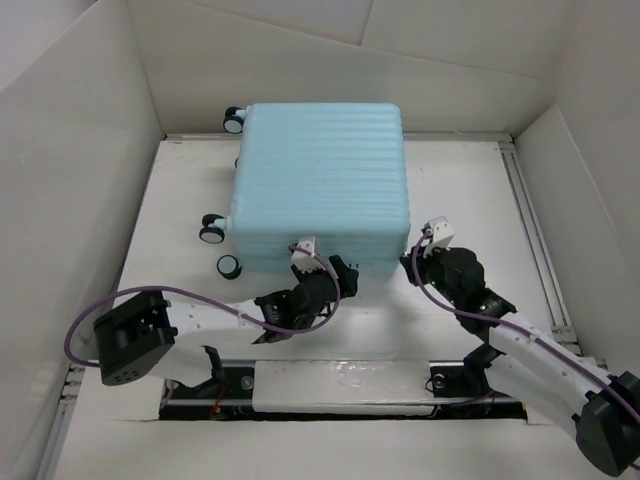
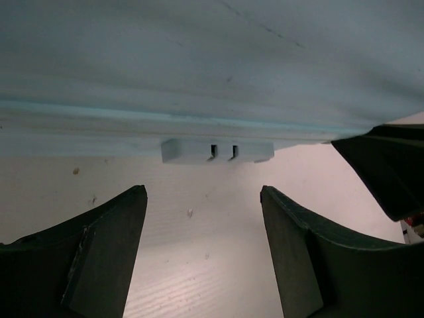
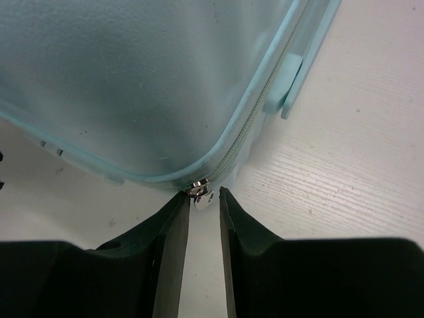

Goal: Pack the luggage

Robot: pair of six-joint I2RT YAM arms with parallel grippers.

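**Top external: both claws at the near edge of the closed luggage**

Top external shows the luggage (image 1: 320, 185) lying flat and closed on the white counter (image 1: 180, 200), toward 12 o'clock from the arm bases. Its ribbed shell faces up. Its caster wheels (image 1: 212, 232) stick out on the 9 o'clock side. White walls (image 1: 80, 150) box the counter in at 9, 12 and 3 o'clock, and a purple cable (image 1: 190, 293) loops along the left arm.

The left claw (image 1: 340, 272) sits at the luggage's 6 o'clock edge. In the left wrist view its fingers (image 2: 99, 252) stand wide apart with only bare counter between them, holding nothing. Just beyond them a wide pale lock block with two slots projects from under the shell's edge. A dark shape cuts in at 3 o'clock in that view, and I cannot tell what it is.

The right claw (image 1: 410, 264) is at the luggage's 5 o'clock corner. In the right wrist view its fingers (image 3: 159, 258) are drawn close, leaving a narrow slot. The silver zipper pull (image 3: 200, 196) sits right at their tips, at the end of the zipper track (image 3: 265, 106) that curves round the corner. I cannot tell whether the pull is pinched or only flanked. A pale blue carry handle (image 3: 291, 79) juts from the shell at 1 o'clock.
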